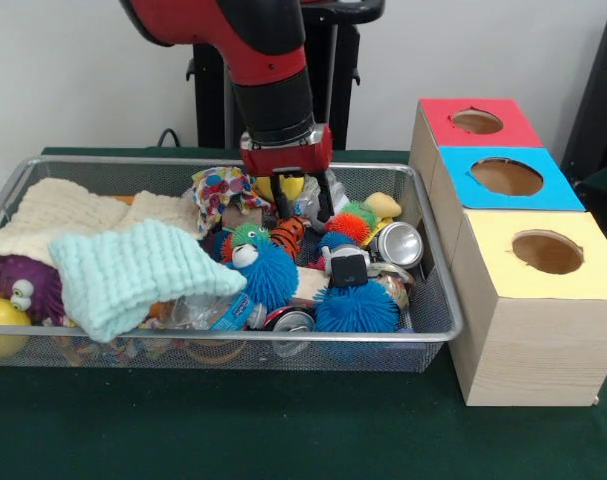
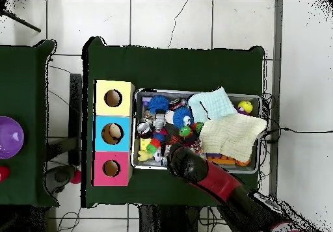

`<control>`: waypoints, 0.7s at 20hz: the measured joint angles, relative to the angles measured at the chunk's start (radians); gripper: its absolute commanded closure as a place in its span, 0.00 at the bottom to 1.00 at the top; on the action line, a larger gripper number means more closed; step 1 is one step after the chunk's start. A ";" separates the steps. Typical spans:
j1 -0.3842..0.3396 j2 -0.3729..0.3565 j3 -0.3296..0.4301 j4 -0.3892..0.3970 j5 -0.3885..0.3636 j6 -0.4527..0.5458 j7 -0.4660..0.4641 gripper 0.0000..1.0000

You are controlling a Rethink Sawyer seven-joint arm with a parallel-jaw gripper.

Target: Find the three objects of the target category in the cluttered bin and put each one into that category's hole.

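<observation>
From your left: a mint-green knitted cloth (image 1: 133,275) drapes the wire mesh bin (image 1: 438,300). Mid-bin, the gripper (image 1: 303,208) hangs, jaws spread, just above an orange striped toy (image 1: 288,235) among spiky blue balls (image 1: 355,310) and crushed silver cans (image 1: 400,243). Right: three wooden boxes with holed red, blue, yellow tops (image 1: 506,177).

Cluttered wire bin (image 2: 257,98) beside yellow (image 2: 113,97), blue (image 2: 113,133) and red hole boxes (image 2: 111,168) on green table (image 2: 175,67).
</observation>
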 measured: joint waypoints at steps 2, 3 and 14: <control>0.020 0.005 -0.011 -0.002 0.001 -0.003 0.000 0.00; 0.026 0.007 -0.016 -0.006 0.001 -0.006 0.000 0.00; 0.326 0.064 -0.244 -0.119 -0.078 -0.176 0.000 0.00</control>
